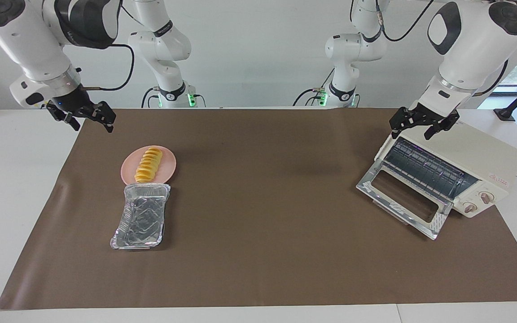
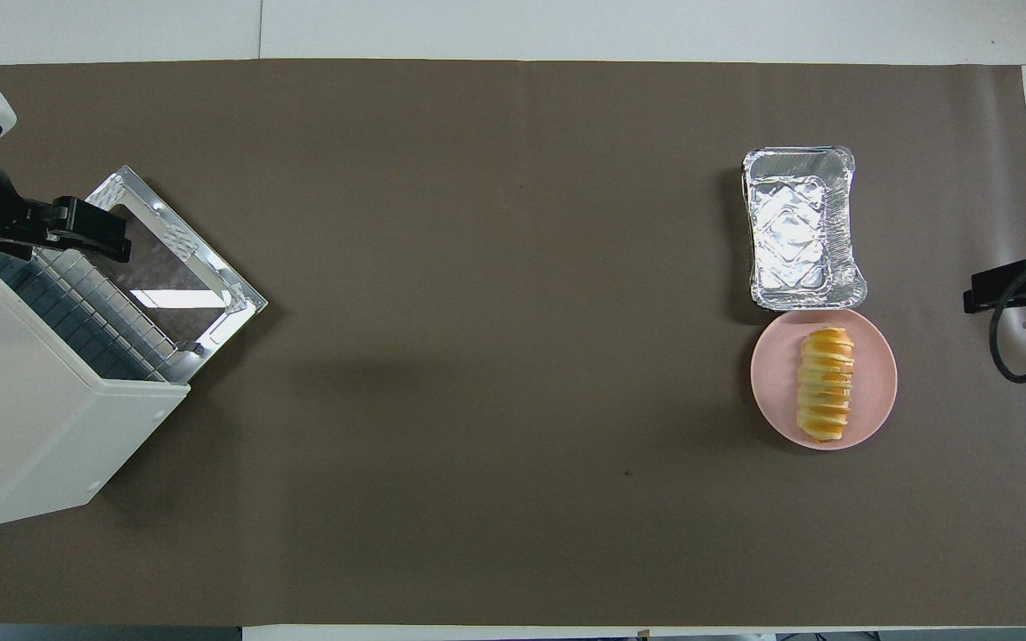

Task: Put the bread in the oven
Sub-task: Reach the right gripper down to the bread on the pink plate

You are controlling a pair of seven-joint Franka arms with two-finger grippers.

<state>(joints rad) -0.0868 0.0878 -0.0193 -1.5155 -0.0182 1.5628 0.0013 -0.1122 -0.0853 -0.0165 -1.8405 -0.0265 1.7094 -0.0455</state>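
bread [image 1: 148, 164] on plate [image 1: 168, 168], foil tray [image 1: 142, 216] just beside, oven [image 1: 456, 172] at left arm's end

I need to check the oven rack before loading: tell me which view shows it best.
The overhead view: the wire rack lies bare inside the open oven. The facing view gives only a slanted look through the opening.

Sliced yellow bread [image 1: 148, 165] on pink plate [image 1: 168, 167]; cream oven [image 1: 474, 170] w/ door dropped open.
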